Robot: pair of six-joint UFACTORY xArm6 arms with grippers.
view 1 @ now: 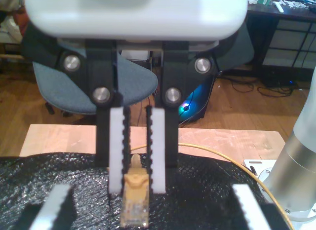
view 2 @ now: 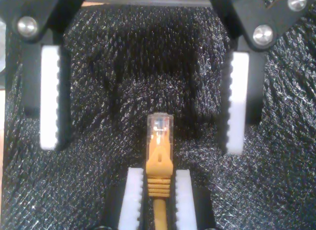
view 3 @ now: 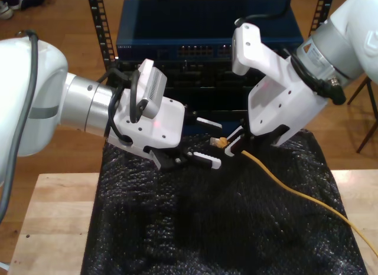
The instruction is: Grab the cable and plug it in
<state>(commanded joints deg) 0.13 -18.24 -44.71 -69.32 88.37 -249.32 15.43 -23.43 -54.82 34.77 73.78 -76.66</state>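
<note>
Cable gripped near its plug, held over the black mat

First wrist view: my first pincer (view 1: pixel 152 190) is spread wide; my second pincer (view 1: pixel 137 188) is clenched on the cable (view 1: pixel 134 205), plug toward the camera. Second wrist view: the plug juts beyond the clenched pads (view 2: pixel 133 200). Exterior view: the cable trails across the mat (view 3: pixel 207 216) off the worktop's (view 3: pixel 53 216) right edge.

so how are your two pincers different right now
My first gripper has its pincer wide open and holds nothing; my second gripper has its pincer shut on the cable, just behind the clear plug. My first gripper reaches in from the exterior view's left, my second gripper from its right. Both have white toothed pads and sit above the black mat.
</note>
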